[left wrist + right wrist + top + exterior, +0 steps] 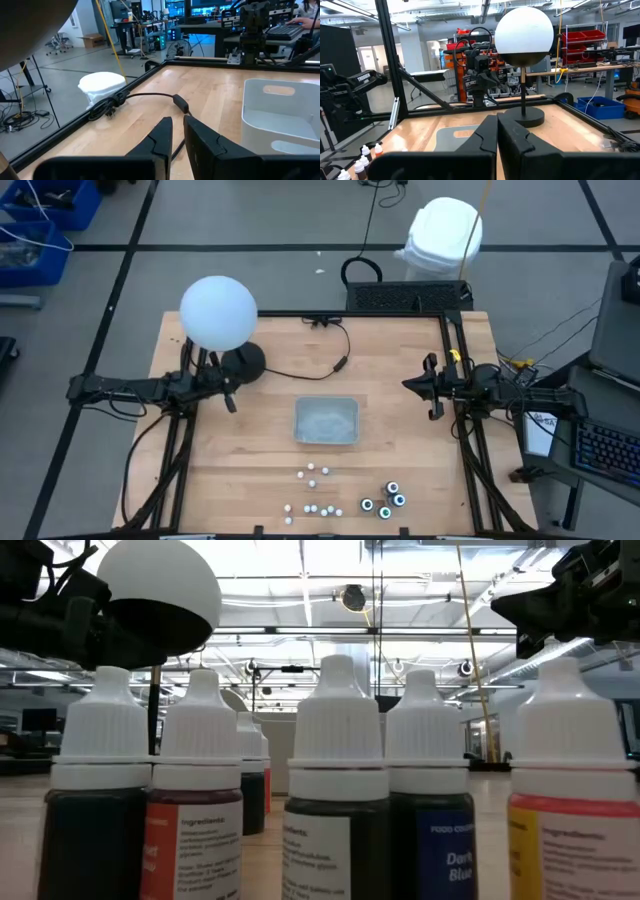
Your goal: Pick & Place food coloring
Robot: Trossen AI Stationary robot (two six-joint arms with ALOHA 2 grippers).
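Light wooden table [400, 380] inside a black frame; beyond it an open workshop floor with desks, cables and blue bins. A globe lamp [218, 313] on a black round base stands at the far left of the table, its cord trailing toward the middle. Pale grey tray [326, 421] sits mid-table, apparently empty, though the overhead view is too coarse to be sure. The food coloring [345, 495] lies scattered along the near edge: small white-capped bottles [337, 790] to the left, four dark ring-topped pots [384, 501] to the right. Left gripper [231, 401] hovers just left of the tray, fingers [161, 137] a narrow gap apart, holding nothing. Right gripper [436, 412] hangs right of the tray, fingers pressed together, empty. Both are well apart from the bottles and pots, farther back on the table.
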